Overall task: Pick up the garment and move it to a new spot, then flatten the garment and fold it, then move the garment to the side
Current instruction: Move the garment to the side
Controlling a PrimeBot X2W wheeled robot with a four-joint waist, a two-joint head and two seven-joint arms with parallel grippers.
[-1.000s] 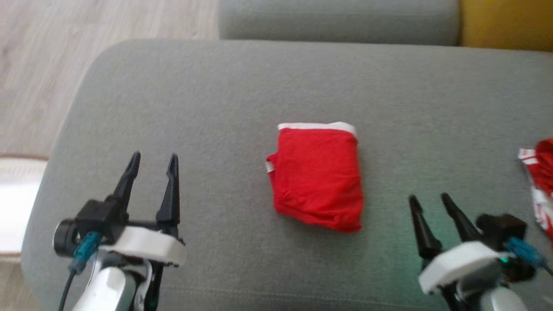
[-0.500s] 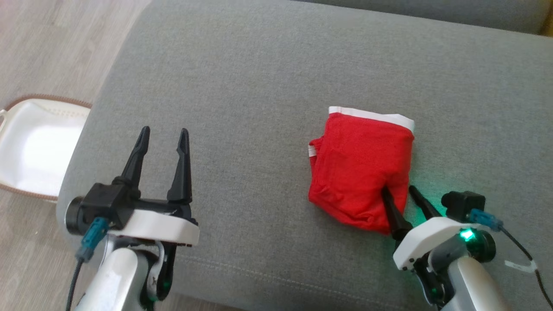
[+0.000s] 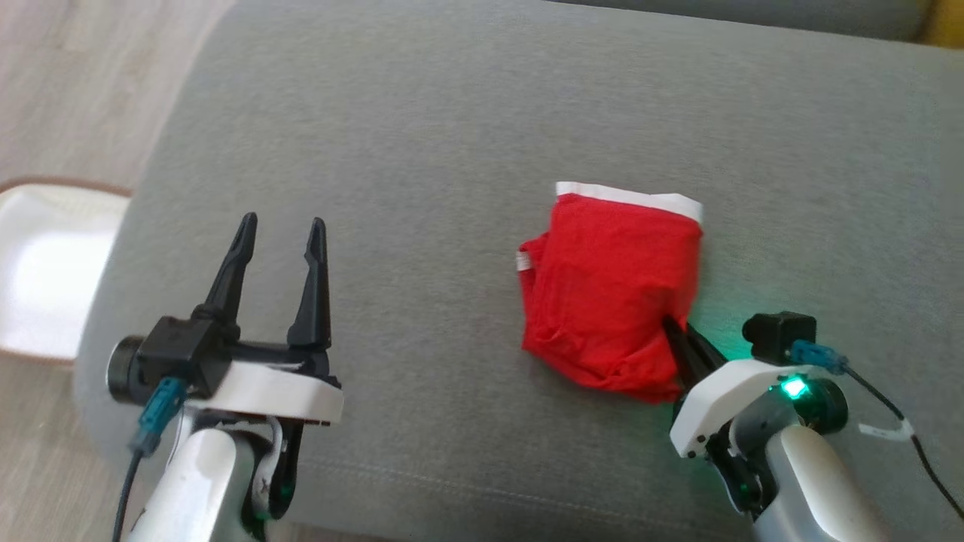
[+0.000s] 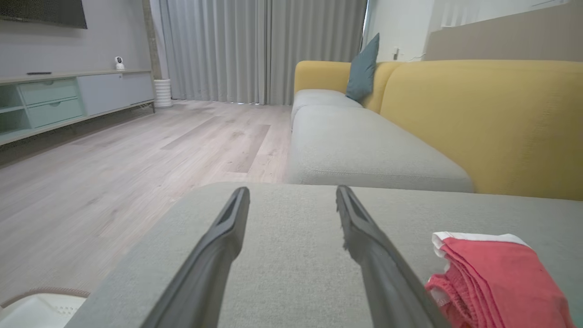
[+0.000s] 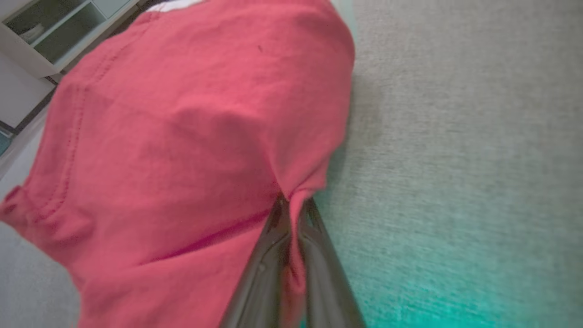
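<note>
Red garment (image 3: 610, 293), white-edged; plain grey cushion (image 3: 452, 113); yellow sofa back (image 4: 478, 118) upper right; teal pillow (image 4: 363, 68); pale wood floor (image 4: 136, 150).

We count one garment (image 3: 610, 293), two grippers (one left gripper (image 3: 280, 229), one right gripper (image 3: 672, 327)), four dark fingers (image 3: 312, 286) in all, two per gripper, one green light (image 3: 792, 388), one white basket (image 3: 45, 278). In left wrist view we get three grey seat cushions (image 4: 364, 150), one teal pillow (image 4: 363, 68), one low cabinet (image 4: 68, 98), one small white camera (image 4: 119, 62) on it
</note>
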